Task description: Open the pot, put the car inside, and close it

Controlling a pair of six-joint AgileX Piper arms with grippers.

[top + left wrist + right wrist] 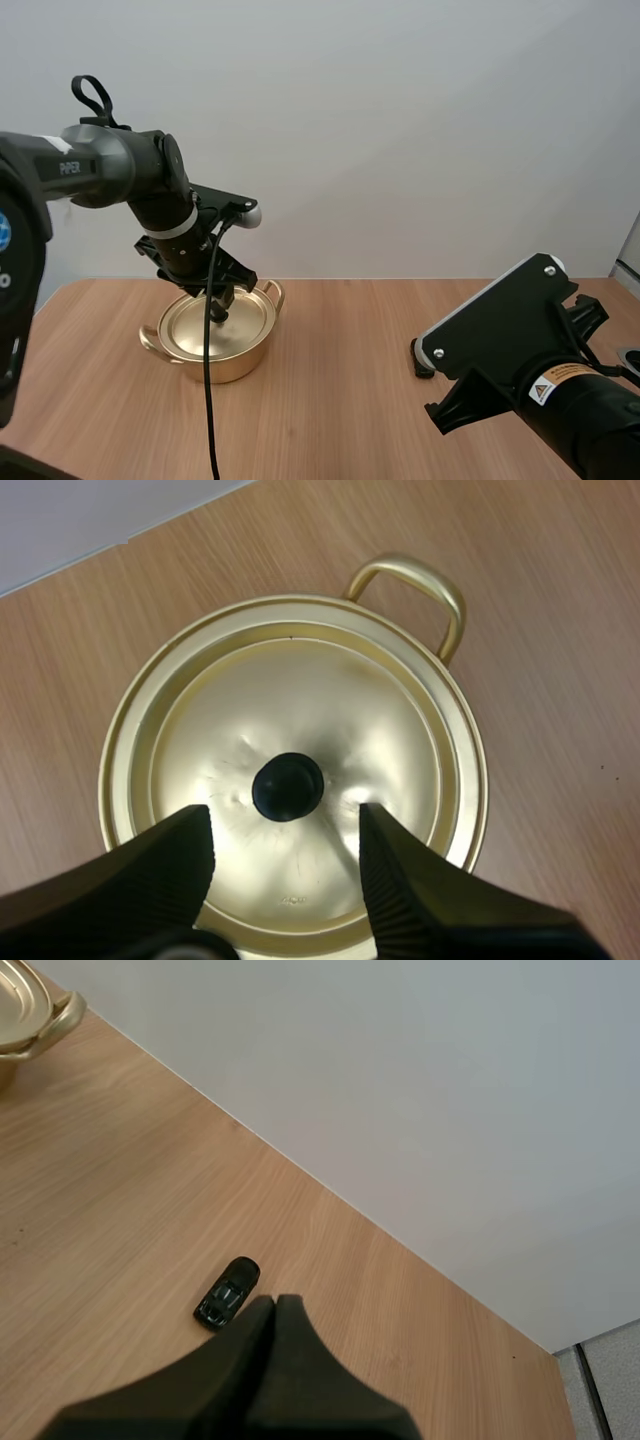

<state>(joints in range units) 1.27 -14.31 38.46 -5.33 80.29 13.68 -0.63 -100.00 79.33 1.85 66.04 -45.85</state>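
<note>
A gold pot (225, 362) with its lid (215, 325) on stands at the table's left. My left gripper (221, 303) hangs just above the lid. In the left wrist view its open fingers (180, 855) stand either side of the lid's black knob (288, 786), a little above it and not touching. The small black toy car (227, 1292) lies on the wood at the right, well below the tips of my right gripper (272, 1305), whose fingers lie together as one dark wedge holding nothing. One pot handle (58, 1012) shows far beyond the car.
My right arm (545, 385) reaches over the table's right front. The table's back edge (330, 1200) meets a plain wall just behind the car. Bare wood (340, 380) lies between pot and car.
</note>
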